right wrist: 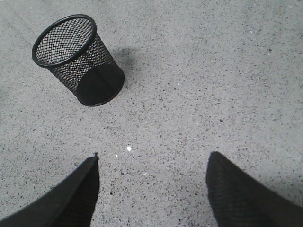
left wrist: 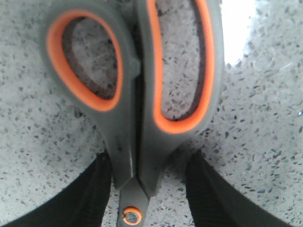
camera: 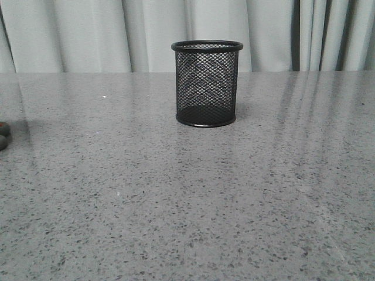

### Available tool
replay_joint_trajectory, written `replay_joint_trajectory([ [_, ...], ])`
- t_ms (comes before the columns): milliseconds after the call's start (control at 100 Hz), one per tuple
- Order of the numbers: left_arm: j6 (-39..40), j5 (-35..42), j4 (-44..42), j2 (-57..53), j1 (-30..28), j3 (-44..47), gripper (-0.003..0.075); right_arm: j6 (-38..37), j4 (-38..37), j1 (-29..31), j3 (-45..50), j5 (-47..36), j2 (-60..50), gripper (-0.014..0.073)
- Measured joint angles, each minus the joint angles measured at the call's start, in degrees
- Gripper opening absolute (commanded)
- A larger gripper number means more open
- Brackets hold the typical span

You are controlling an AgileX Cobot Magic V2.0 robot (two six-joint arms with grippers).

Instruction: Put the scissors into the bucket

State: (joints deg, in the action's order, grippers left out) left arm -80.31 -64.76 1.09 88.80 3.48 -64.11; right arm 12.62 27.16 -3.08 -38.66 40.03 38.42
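The scissors point(left wrist: 142, 137) lie flat on the grey speckled table, filling the left wrist view with dark grey handles lined in orange; the blades are out of view. My left gripper point(left wrist: 149, 158) is open and straddles the neck just above the orange pivot screw point(left wrist: 131, 216). One finger point(left wrist: 94, 194) touches the handle and the other point(left wrist: 213, 194) stands apart. The black mesh bucket point(camera: 206, 85) stands upright and empty at the table's middle back, and it also shows in the right wrist view point(right wrist: 78, 59). My right gripper point(right wrist: 154, 158) is open and empty above bare table.
A small dark and orange piece point(camera: 3, 136) at the front view's left edge looks like the scissors' handle end. Neither arm shows in the front view. Grey curtains point(camera: 88, 35) hang behind the table's far edge.
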Motion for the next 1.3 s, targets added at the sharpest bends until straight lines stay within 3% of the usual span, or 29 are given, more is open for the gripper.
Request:
replay_joint_trajectory([
  [150,-1.37,-0.81,0.82,0.92,0.0,-0.2,0.0268,0.0,0.0,0.0,0.0,0.09,0.0,0.0436],
  [350,-1.61,-2.49,0.9,1.54,0.0,-0.62,-0.0023,0.0,0.0,0.0,0.0,0.23,0.0,0.0436],
  [730,8.19,-4.96,3.57,3.07,0.0,-7.28,-0.0021,0.67,0.1,0.0,0.0,0.49,0.0,0.0436],
  [960,12.76,-5.32,4.56,-3.82,3.2,-16.18,-0.0021,3.31,3.36,0.0,0.0,0.69,0.0,0.0436],
  [1050,13.32,-5.69,4.67,-7.28,5.5,-18.32,-0.0021,6.54,8.66,0.0,0.0,0.74,0.0,0.0436],
  [1300,15.45,-5.99,4.67,-17.04,15.2,-19.35,-0.0021,22.37,33.76,0.0,0.0,1.16,0.09,0.0436],
])
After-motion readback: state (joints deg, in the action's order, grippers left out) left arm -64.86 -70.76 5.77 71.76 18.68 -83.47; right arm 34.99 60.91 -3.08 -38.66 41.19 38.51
